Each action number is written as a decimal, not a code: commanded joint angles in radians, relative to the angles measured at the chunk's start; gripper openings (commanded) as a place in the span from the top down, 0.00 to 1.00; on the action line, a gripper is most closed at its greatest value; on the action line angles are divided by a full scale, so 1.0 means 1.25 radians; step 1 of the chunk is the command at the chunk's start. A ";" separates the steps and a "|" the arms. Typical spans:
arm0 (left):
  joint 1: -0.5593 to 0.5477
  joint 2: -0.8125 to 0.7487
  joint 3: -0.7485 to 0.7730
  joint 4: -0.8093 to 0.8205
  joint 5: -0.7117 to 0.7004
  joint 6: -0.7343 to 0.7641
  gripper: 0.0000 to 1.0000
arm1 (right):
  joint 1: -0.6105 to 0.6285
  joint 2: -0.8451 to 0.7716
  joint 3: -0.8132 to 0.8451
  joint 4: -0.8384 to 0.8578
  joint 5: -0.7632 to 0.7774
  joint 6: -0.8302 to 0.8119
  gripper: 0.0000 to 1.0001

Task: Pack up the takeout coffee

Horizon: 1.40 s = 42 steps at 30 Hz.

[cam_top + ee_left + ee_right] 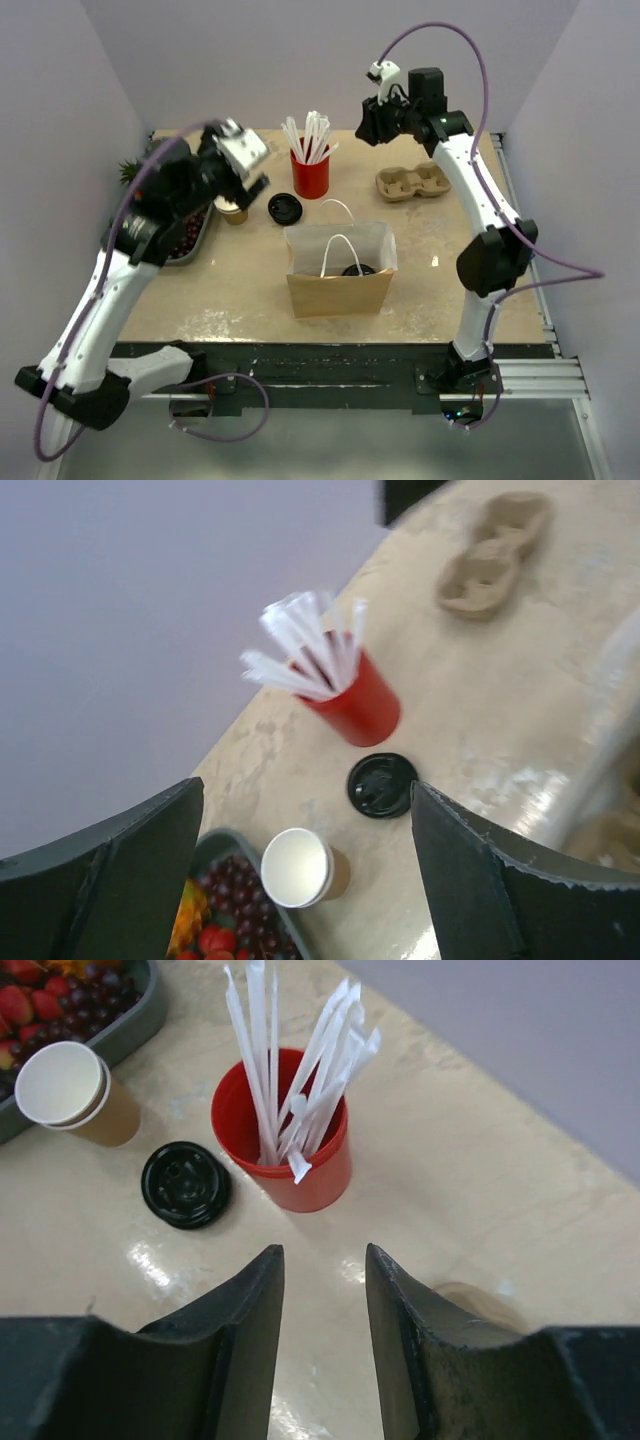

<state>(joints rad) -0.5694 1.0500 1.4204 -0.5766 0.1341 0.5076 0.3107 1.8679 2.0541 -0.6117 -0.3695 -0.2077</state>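
A brown paper bag [340,285] with white handles stands open in the middle of the table. Inside it shows the round black lid of the takeout coffee [352,270]. My left gripper [250,182] hovers left of the bag with its jaws wide open and empty. In the left wrist view the left gripper [305,788] is above a lidless tan cup [297,867] and a loose black lid [382,784]. My right gripper [372,125] is raised at the back. In the right wrist view the right gripper [323,1250] is open and holds nothing, just short of the red straw cup [290,1150].
The red straw cup [310,172] stands behind the bag, and the loose lid [285,207] and lidless cup [232,210] lie to its left. A grey fruit tray [200,238] sits at the left edge. A cardboard cup carrier [412,182] lies at the back right.
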 commanded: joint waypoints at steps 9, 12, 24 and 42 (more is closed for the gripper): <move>0.390 0.293 0.187 0.181 0.185 -0.400 0.19 | -0.045 0.210 0.061 0.217 -0.300 0.268 0.45; 0.390 0.301 0.183 0.191 0.233 -0.382 0.20 | -0.045 0.220 0.056 0.252 -0.324 0.289 0.44; 0.390 0.377 0.256 0.158 0.245 -0.342 0.21 | -0.041 0.265 0.043 0.281 -0.252 0.305 0.50; 0.390 0.377 0.245 0.154 0.228 -0.323 0.21 | -0.023 0.295 0.065 0.259 -0.285 0.336 0.75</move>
<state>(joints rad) -0.0811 1.5326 1.6985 -0.4126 0.4164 0.0917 0.2752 2.2517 2.0922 -0.2939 -0.7002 0.1940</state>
